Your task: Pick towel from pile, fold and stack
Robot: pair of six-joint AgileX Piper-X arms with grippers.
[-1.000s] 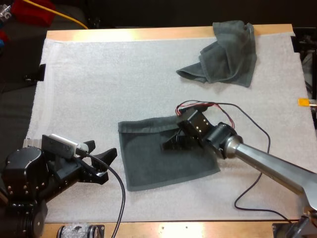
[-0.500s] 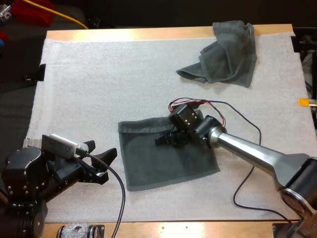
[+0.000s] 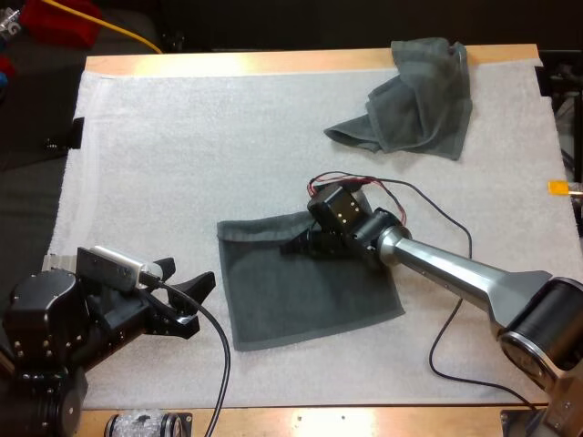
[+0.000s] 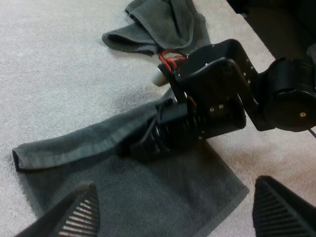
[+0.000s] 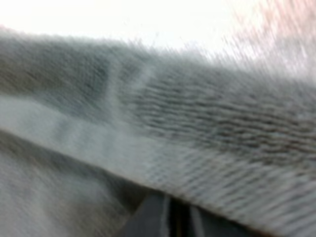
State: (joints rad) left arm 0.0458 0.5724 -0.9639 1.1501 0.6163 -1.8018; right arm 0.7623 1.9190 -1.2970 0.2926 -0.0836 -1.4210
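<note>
A dark grey-green towel point(image 3: 301, 296) lies flat in the middle of the mat, also in the left wrist view point(image 4: 148, 197). My right gripper point(image 3: 297, 244) is at its far hem, seen from the left wrist point(image 4: 143, 140). In the right wrist view the fingers point(image 5: 165, 217) meet under the hem point(image 5: 148, 148), which covers their tips, so it appears shut under the hem. A crumpled towel point(image 3: 410, 96) sits at the far right point(image 4: 163, 24). My left gripper point(image 3: 193, 299) rests open at the near left, its fingers point(image 4: 74, 212) wide apart and short of the flat towel.
The white mat point(image 3: 182, 155) covers the table, with bare room at its far left and middle. The wooden table edge point(image 3: 273, 62) runs along the far side. My right arm point(image 3: 455, 273) stretches across the mat's near right.
My right gripper has slid from the middle of the flat towel toward its far hem. The towel's outline and my left arm have not moved.
</note>
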